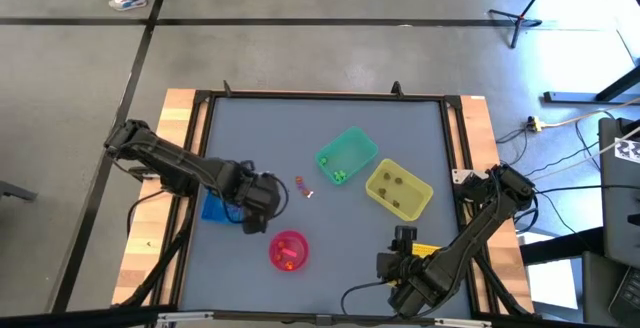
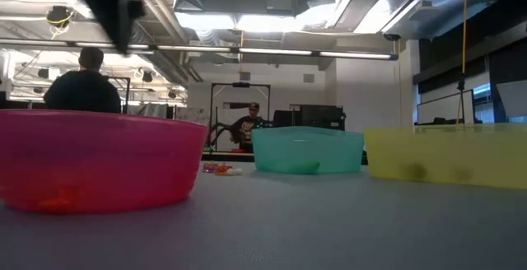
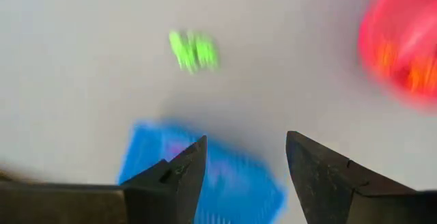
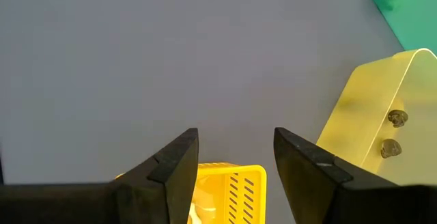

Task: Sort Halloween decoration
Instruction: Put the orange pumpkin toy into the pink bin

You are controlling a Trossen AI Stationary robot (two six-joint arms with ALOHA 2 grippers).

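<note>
The left gripper (image 1: 262, 211), jaws apart and empty, hangs above the blue bin (image 1: 216, 208). Better lower straight onto 1 trinket (image 1: 299, 183), not 2. The right gripper (image 1: 403, 238) waits, jaws apart.

There are no words, numbers, labels or brand names that can be read in any of the pictures. A small black and white patterned mark (image 1: 627, 150) shows at the right edge of the high view, but it holds no letters.
</note>
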